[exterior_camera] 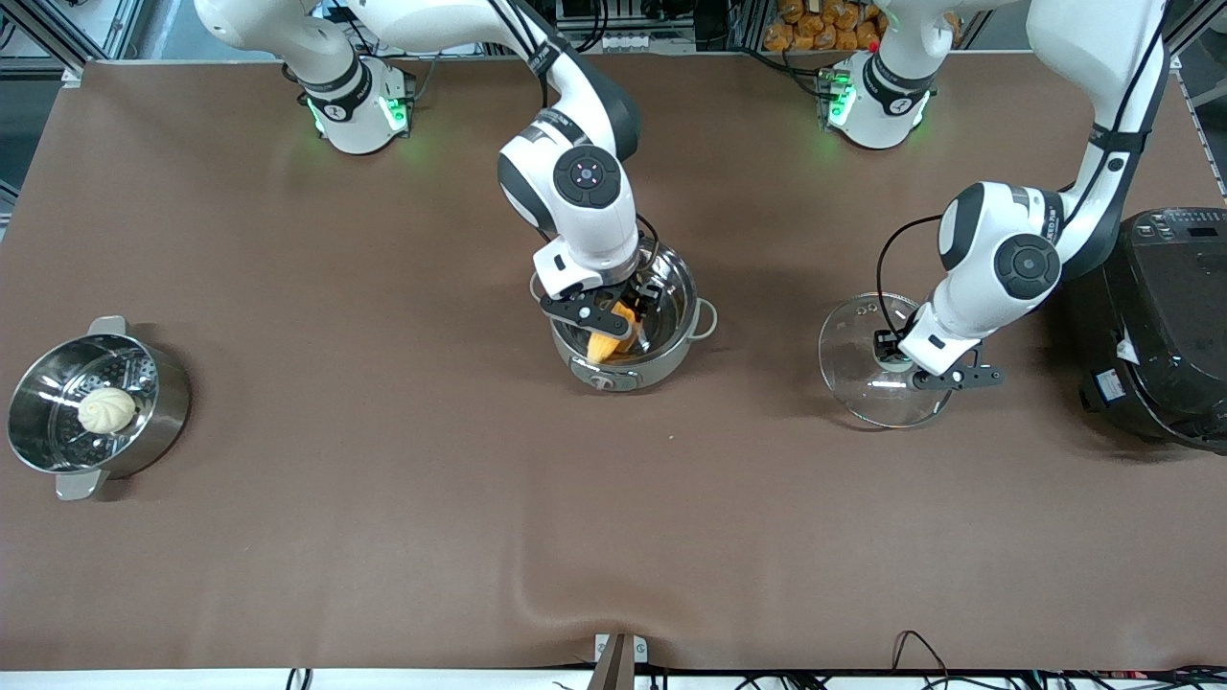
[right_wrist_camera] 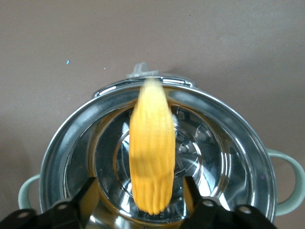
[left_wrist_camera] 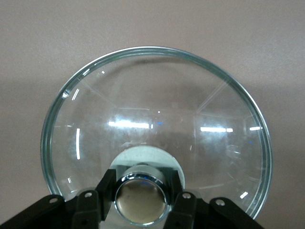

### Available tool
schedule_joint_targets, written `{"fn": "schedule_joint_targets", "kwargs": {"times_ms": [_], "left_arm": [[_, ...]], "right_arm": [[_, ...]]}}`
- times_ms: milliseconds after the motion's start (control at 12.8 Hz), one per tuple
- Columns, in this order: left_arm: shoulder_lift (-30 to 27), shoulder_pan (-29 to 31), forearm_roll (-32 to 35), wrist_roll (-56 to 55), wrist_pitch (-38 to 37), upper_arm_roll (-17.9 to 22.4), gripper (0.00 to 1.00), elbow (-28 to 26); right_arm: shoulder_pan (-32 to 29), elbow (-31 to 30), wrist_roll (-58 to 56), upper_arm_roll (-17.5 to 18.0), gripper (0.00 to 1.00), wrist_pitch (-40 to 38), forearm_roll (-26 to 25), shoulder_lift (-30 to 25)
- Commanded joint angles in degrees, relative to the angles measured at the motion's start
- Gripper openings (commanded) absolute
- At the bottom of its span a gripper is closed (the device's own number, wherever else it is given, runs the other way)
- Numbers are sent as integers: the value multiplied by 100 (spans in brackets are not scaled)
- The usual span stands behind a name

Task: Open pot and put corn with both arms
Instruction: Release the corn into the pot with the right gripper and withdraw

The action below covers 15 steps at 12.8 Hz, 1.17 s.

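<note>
The grey pot (exterior_camera: 613, 374) stands open in the middle of the table. The yellow-orange corn (exterior_camera: 606, 340) lies tilted inside it, tip up against the rim by the dial. My right gripper (exterior_camera: 628, 311) hangs over the pot. In the right wrist view my right gripper (right_wrist_camera: 141, 187) is open, with gaps between both fingers and the corn (right_wrist_camera: 151, 152) above the steel rim (right_wrist_camera: 238, 133). The glass lid (exterior_camera: 863, 383) is a little above the table toward the left arm's end. My left gripper (exterior_camera: 896, 355) is shut on its tan knob (left_wrist_camera: 141, 198).
A steel steamer pot (exterior_camera: 158, 417) holding a white bun (exterior_camera: 107, 409) stands at the right arm's end. A big black rice cooker (exterior_camera: 1165, 316) stands at the left arm's end, close beside the left arm. A metal clamp (exterior_camera: 618, 656) sits at the table's front edge.
</note>
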Motion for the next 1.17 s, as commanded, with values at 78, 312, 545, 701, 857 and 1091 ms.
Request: {"fn": "schedule_joint_targets", "kwargs": {"times_ms": [78,312,545,701,857,1091], "left_arm": [[38,59,139,36,44,-29,0,-39],[188,59,148,36,53,-20,3,-39],[48,76,280,-16,18,-11,100,127],[-83,76,289,-17,-122,-20,100,469],[-242,76,306,45,-507,-20,100,968],[-225,15,306,115,-2173,-82,100,2468]], "right_arm": [[-289,2,-9,-98,100,-867,-18,-466],[-1183,-68,-499,-116,100,-1159,-97,-994],[-2352,-95,-2632,-125,100,-1896,-71,-1468],[-2881,-374,-3590,-134,100,-2013,-80,-1872],[-3433,-770,-4759,-143,100,-2047,-106,-2381],[-3787,-745,-5282,-151,100,-2854,-455,-2892]]}}
